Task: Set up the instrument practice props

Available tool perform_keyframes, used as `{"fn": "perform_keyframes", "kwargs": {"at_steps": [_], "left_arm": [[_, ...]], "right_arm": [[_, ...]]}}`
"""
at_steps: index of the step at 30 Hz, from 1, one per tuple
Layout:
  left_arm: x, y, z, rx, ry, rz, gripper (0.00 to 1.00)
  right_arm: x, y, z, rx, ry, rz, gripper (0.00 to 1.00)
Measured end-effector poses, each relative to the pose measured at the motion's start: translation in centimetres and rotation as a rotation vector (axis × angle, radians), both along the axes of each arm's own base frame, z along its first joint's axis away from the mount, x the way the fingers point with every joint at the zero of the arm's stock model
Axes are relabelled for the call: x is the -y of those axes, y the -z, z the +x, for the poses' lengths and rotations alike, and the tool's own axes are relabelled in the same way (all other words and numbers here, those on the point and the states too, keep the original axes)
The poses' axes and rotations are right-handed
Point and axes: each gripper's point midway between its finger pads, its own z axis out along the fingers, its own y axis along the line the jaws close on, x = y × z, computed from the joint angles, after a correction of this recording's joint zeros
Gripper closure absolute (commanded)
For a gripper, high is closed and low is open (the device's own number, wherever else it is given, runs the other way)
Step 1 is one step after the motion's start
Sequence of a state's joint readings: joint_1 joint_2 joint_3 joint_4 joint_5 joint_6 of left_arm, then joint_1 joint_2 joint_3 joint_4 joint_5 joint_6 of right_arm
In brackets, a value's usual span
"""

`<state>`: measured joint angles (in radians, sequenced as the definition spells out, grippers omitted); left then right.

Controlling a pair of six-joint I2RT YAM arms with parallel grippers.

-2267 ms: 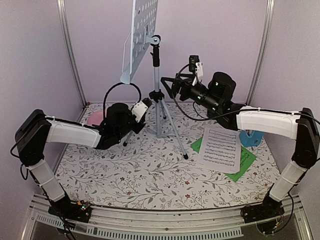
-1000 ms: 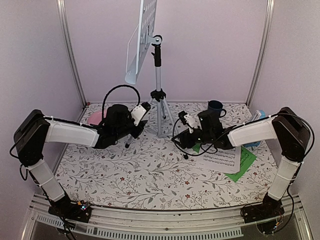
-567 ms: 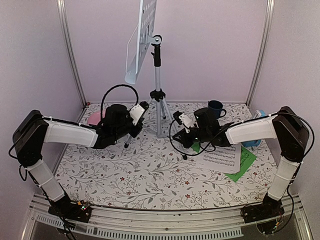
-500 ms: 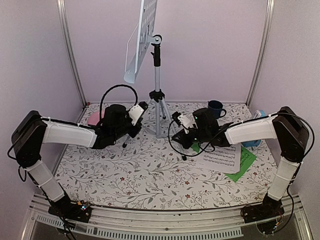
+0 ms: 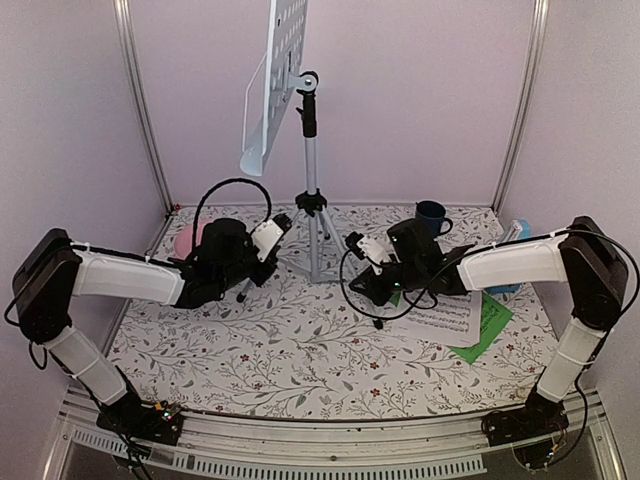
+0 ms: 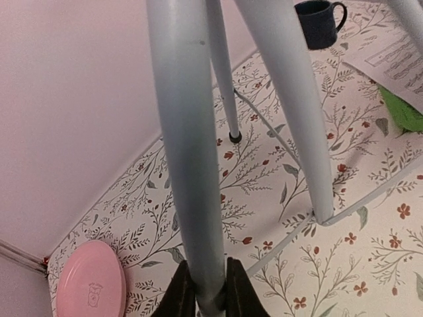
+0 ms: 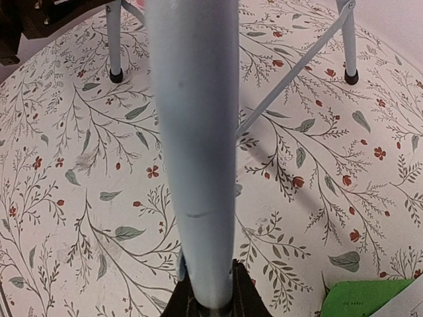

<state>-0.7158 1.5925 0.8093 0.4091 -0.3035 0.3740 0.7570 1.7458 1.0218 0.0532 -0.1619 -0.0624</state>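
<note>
The music stand is upright mid-table, its pale perforated desk high against the back wall. My left gripper is shut on the left tripod leg about halfway up; the leg fills the left wrist view, between the jaws of the gripper. My right gripper is shut on the right tripod leg, low on the leg, as the gripper shows in its own view. White sheet music lies on a green page at the right. A blue metronome peeks out behind the right forearm.
A dark blue mug stands at the back right, behind my right wrist. A pink plate lies at the back left by the wall, close to my left forearm. Thin tripod braces span between the legs, just above the floral cloth.
Both grippers have closed on the tripod legs. The stand has shifted slightly left in the top view, its desk tilted about as before.
</note>
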Motion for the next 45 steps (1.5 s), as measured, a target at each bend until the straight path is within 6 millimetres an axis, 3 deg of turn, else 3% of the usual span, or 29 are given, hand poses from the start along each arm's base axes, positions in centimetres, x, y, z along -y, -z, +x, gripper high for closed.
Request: {"fn": "perform_keyframes", "kwargs": {"at_steps": [15, 20, 28, 33, 37, 45], "left_arm": [[-0.3, 0.6, -3.0, -0.046, 0.039, -0.038, 1.0], [-0.6, 0.5, -3.5, -0.049, 0.032, -0.058, 1.0], [-4.8, 0.4, -2.7, -0.022, -0.171, -0.062, 1.0], [-6.3, 0.2, -2.5, -0.011, -0.251, -0.079, 1.0], [-5.6, 0.3, -2.3, -0.017, -0.26, -0.1, 1.0], [-1.9, 0.6, 0.4, -0.027, -0.293, -0.117, 1.0]], "right_arm": [[1.6, 0.6, -3.0, -0.06, -0.032, -0.024, 1.0], [1.1, 0.1, -2.9, -0.068, -0.048, -0.02, 1.0], [-3.1, -0.8, 1.5, -0.003, -0.104, -0.049, 1.0], [-4.3, -1.6, 4.1, 0.071, -0.146, -0.052, 0.99], [-4.0, -1.3, 5.9, 0.112, -0.179, -0.039, 0.98], [-1.6, -0.3, 9.6, 0.15, -0.17, -0.045, 0.92]]}}
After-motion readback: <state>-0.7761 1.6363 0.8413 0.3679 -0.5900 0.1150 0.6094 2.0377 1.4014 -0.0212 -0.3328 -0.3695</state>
